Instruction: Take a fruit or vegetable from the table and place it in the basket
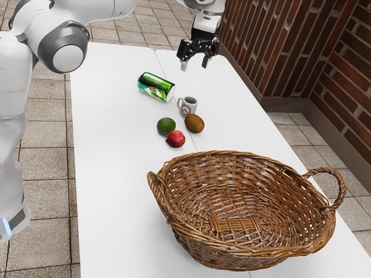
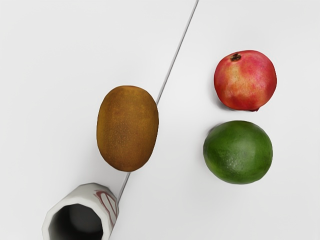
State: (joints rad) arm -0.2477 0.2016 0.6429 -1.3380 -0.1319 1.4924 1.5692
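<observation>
High above the table's far part, my gripper (image 1: 195, 65) stands open, its two fingers apart with nothing between them. Below it and nearer the basket lie a brown kiwi (image 1: 194, 123), a green lime (image 1: 166, 126) and a red pomegranate (image 1: 175, 138). The wrist view looks down on the kiwi (image 2: 128, 128), the lime (image 2: 238, 152) and the pomegranate (image 2: 245, 80); the last two lie close together, the kiwi apart from them. A large brown wicker basket (image 1: 232, 263) rests on the near part of the table, its visible inside bare.
A white mug (image 1: 187, 108) stands close beside the kiwi; the wrist view has the mug (image 2: 111, 204) too. A green can (image 1: 155, 87) lies on its side beyond it. The white table (image 1: 116, 191) has a brick wall (image 1: 278, 46) past its right side.
</observation>
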